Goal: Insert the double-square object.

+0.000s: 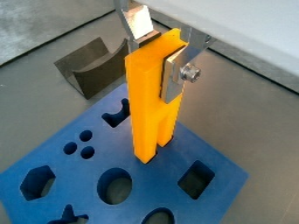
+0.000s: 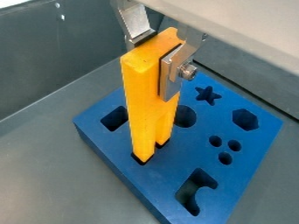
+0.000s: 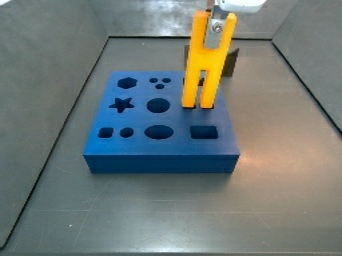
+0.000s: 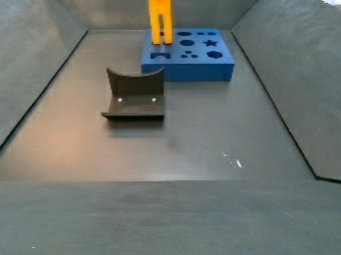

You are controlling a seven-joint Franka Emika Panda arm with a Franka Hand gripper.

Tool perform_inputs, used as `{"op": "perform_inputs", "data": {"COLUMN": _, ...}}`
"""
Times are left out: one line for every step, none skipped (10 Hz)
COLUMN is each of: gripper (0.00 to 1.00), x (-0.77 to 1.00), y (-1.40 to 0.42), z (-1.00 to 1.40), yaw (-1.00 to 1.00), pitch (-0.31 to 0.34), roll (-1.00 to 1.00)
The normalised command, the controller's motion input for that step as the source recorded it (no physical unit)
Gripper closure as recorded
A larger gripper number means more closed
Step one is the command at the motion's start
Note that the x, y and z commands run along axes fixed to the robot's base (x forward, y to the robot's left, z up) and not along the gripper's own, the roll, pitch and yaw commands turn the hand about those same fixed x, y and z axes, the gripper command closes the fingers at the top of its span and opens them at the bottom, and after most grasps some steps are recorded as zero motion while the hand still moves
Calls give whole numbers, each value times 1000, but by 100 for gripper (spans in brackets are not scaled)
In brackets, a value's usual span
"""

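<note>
The double-square object (image 3: 203,62) is a tall yellow bar with two prongs, standing upright. My gripper (image 3: 215,14) is shut on its top end; in both wrist views the silver fingers (image 1: 174,73) (image 2: 176,68) clamp its sides. Its prong ends meet the top of the blue block (image 3: 134,125) near the middle of the block's right side. I cannot tell whether they are inside a hole. The bar also shows in both wrist views (image 1: 152,105) (image 2: 146,101) and in a side view (image 4: 160,22), over the blue block (image 4: 200,55).
The blue block has star, hexagon, round and square holes (image 3: 203,130). A dark grey block with a curved notch (image 4: 134,95) lies on the grey floor apart from the blue block; it also shows in a wrist view (image 1: 93,68). Sloping walls (image 3: 60,100) ring the floor.
</note>
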Motion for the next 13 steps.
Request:
{"op": "perform_inputs", "data": {"gripper": 100, "x": 49, "y": 0, "z": -200, "yaw": 29, "pitch": 0, "roll": 0}}
{"op": "perform_inputs", "data": {"gripper": 100, "x": 0, "y": 0, "z": -251, "yaw": 26, "pitch": 0, "roll": 0}}
{"op": "perform_inputs", "data": {"gripper": 100, "x": 26, "y": 0, "z": -334, "yaw": 29, "pitch": -9, "roll": 0}}
{"op": "perform_inputs", "data": {"gripper": 100, "x": 194, "y": 0, "z": -263, "yaw": 37, "pitch": -10, "roll": -20}}
{"op": "perform_inputs", "data": {"gripper": 100, "x": 294, "y": 0, "z": -180, "yaw": 17, "pitch": 0, "roll": 0}}
{"op": "perform_inputs", "data": {"gripper": 100, "x": 269, "y": 0, "z": -171, "yaw": 0, "pitch": 0, "roll": 0}}
{"op": "perform_inputs", "data": {"gripper": 100, "x": 226, "y": 0, "z": -174, "yaw": 0, "pitch": 0, "roll": 0}}
{"op": "perform_inputs", "data": {"gripper": 100, "x": 109, "y": -9, "z": -260, "yaw": 0, "pitch": 0, "roll": 0}}
{"op": "perform_inputs", "data": {"gripper": 100, "x": 71, "y": -14, "z": -326, "yaw": 0, "pitch": 0, "roll": 0}}
{"op": "perform_inputs", "data": {"gripper": 100, "x": 60, "y": 0, "z": -411, "yaw": 0, "pitch": 0, "roll": 0}}
{"op": "perform_inputs", "data": {"gripper": 100, "x": 63, "y": 0, "z": -469, "yaw": 0, "pitch": 0, "roll": 0}}
{"op": "perform_inputs", "data": {"gripper": 100, "x": 57, "y": 0, "z": -480, "yaw": 0, "pitch": 0, "roll": 0}}
{"op": "perform_inputs", "data": {"gripper": 100, "x": 46, "y": 0, "z": -494, "yaw": 0, "pitch": 0, "roll": 0}}
